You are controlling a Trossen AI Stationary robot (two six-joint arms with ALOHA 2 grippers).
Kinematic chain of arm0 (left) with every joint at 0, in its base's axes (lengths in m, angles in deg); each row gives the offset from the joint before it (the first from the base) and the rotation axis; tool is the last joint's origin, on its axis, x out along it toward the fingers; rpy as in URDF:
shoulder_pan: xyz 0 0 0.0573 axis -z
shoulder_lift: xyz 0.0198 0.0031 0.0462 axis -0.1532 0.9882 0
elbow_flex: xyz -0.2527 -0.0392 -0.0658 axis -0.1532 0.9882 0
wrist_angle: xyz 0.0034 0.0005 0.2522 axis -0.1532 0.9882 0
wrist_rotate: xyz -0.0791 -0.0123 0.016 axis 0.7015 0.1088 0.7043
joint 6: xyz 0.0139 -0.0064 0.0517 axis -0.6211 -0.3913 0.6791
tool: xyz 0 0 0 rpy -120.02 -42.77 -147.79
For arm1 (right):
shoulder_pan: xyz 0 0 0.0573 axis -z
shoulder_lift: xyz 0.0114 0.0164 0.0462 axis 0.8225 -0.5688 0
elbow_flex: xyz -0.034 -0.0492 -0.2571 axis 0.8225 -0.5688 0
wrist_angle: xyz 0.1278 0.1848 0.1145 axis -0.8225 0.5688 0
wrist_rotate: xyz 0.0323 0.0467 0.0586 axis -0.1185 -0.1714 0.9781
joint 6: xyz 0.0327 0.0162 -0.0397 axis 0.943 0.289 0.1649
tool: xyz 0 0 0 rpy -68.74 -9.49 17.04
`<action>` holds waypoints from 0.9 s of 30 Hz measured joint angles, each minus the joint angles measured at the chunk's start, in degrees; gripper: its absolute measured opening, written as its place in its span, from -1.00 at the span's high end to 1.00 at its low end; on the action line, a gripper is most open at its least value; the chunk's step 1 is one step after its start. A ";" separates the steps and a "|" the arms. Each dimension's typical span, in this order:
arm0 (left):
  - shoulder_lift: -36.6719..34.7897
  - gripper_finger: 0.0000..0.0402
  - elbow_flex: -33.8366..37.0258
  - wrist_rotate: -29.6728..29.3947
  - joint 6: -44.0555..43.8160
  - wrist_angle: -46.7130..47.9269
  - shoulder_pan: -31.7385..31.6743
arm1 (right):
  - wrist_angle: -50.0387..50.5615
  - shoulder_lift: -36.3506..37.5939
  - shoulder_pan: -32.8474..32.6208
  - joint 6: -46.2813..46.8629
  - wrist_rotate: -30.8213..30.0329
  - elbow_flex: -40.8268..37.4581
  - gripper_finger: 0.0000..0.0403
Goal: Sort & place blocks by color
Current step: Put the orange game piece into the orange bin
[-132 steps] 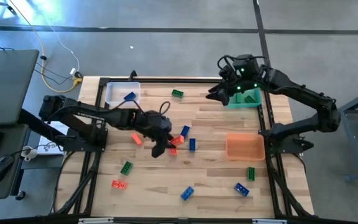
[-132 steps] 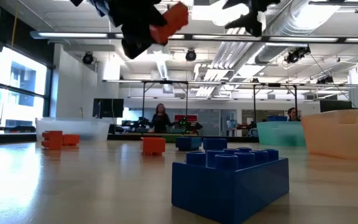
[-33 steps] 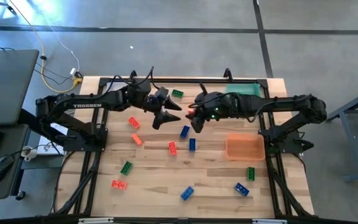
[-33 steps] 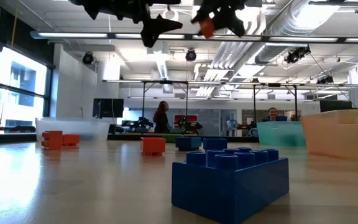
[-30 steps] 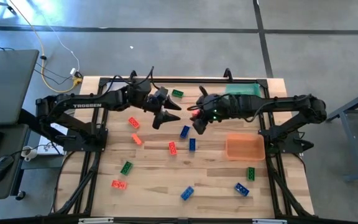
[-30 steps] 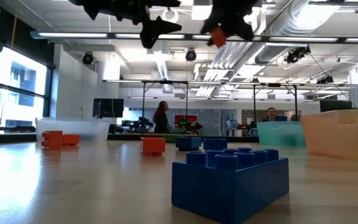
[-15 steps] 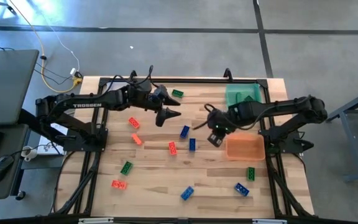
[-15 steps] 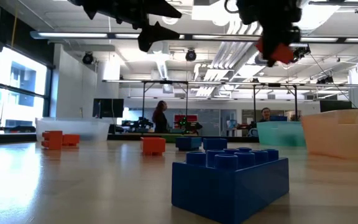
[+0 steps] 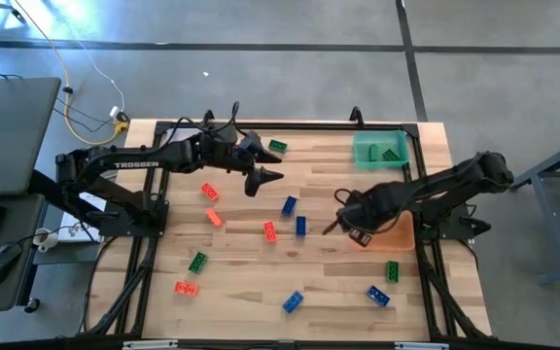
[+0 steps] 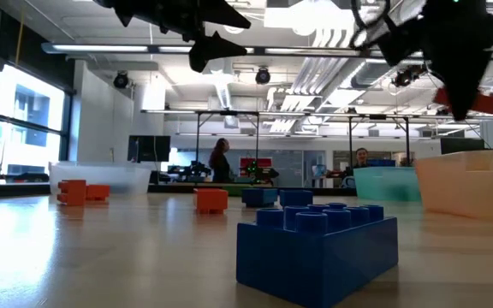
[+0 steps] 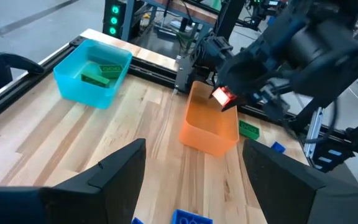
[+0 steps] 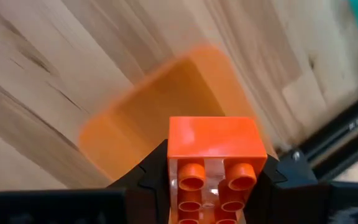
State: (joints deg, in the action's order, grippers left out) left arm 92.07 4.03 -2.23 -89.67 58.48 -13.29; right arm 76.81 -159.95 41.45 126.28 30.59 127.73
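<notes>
- The right gripper (image 9: 358, 233) is clamped on a small red-orange studded plastic brick (image 12: 212, 165), held above the near rim of the translucent orange square plastic bin (image 9: 393, 236). Released too early, the brick could strike the rim and bounce onto the wooden bench (image 9: 241, 272).
- The left gripper (image 9: 265, 177) hangs with fingers apart and empty over the bench's middle, near the blue bricks (image 9: 289, 205); a careless descent could scatter them.
</notes>
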 joint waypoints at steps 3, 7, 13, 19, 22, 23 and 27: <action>0.02 -0.27 0.00 -0.36 0.02 0.00 0.00 | -0.11 0.18 -0.77 0.17 0.63 -3.64 0.44; 0.02 -0.27 0.00 -0.41 -0.04 0.00 0.00 | -0.87 2.07 -0.90 2.09 2.62 -9.18 0.44; 0.02 -0.27 0.00 -0.41 -0.20 -0.02 0.00 | -4.64 9.58 -0.90 5.68 3.73 -17.26 0.44; 0.02 -0.27 0.00 -0.59 -1.81 -0.02 0.00 | -12.43 17.99 -0.90 9.41 3.93 -23.80 0.44; 0.02 -0.27 0.00 -0.68 -2.12 0.00 0.00 | -16.75 21.14 -0.90 9.88 3.92 -27.10 0.44; 0.02 -0.27 0.00 -1.05 -2.19 0.00 0.00 | -17.91 21.91 -0.88 9.88 3.92 -28.16 0.44; 0.02 -0.27 0.00 -2.02 -4.83 0.25 0.02 | -22.31 23.72 -0.74 9.91 4.65 -31.72 0.44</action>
State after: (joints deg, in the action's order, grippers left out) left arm 92.09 4.03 -4.25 -94.50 58.73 -13.27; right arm 54.51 -136.23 40.71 136.18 35.24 96.01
